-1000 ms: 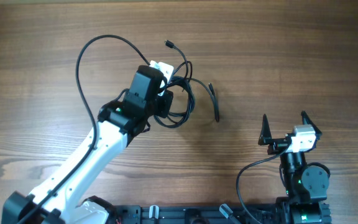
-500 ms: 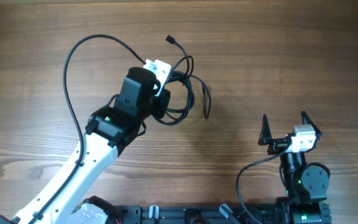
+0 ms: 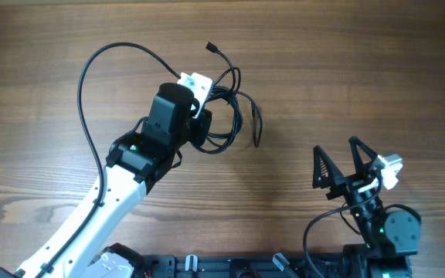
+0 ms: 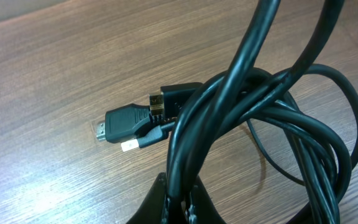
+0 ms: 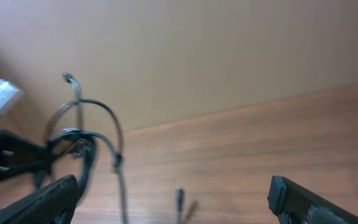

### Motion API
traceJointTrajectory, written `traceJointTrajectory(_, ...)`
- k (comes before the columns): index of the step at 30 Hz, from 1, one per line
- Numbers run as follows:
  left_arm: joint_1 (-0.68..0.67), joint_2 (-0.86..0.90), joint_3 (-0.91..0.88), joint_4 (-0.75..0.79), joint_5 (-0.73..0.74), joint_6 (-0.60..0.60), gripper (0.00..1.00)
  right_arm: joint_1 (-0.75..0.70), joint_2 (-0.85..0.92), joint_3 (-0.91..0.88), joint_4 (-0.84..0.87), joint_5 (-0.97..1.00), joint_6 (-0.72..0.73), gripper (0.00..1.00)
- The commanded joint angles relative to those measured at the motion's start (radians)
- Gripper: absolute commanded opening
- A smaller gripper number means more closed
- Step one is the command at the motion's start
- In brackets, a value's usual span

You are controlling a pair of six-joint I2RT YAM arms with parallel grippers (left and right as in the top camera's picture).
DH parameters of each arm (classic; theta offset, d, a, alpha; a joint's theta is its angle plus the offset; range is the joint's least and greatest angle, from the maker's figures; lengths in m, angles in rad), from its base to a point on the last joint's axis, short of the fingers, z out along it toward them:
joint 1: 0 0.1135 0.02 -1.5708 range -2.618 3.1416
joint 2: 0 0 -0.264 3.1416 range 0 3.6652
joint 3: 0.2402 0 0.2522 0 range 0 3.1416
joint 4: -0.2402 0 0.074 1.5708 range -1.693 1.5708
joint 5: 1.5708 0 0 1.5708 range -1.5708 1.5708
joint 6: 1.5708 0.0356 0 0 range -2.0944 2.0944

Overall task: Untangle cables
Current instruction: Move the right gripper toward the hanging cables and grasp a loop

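The black cables (image 3: 226,116) hang in a tangled bundle at the table's upper middle. One plug end (image 3: 211,49) points up, another end (image 3: 256,131) hangs to the right. My left gripper (image 3: 205,116) is shut on the bundle and holds it lifted; in the left wrist view its jaws (image 4: 180,202) pinch two strands, with plugs (image 4: 129,122) sticking out in the air above the wood. My right gripper (image 3: 340,166) is open and empty at the lower right, far from the cables, which show blurred in the right wrist view (image 5: 79,146).
The wooden table (image 3: 361,77) spreads all round. The arm bases and a black rail (image 3: 230,266) run along the front edge. The right arm's own thick wire (image 3: 311,228) loops beside its base.
The left arm shifted left and up with the bundle a second ago, then stayed still. The right gripper has tilted and swung left toward the cables in the last half second.
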Motion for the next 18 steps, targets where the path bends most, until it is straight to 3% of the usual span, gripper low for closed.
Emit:
traceJointTrajectory(1, -0.003, -0.024, 0.012, 0.014, -0.006, -0.071, 0.04, -0.005, 0.114, 0.135, -0.044, -0.125, 0.029, 1.0)
traceJointTrajectory(11, -0.004, -0.022, 0.012, 0.013, -0.005, -0.21, 0.04, -0.003, 0.679, 0.419, -0.132, -0.586, -0.03, 1.0)
traceJointTrajectory(18, -0.004, -0.02, 0.012, 0.013, -0.005, -0.213, 0.04, 0.097, 0.934, 0.492, -0.03, -0.794, -0.043, 1.0)
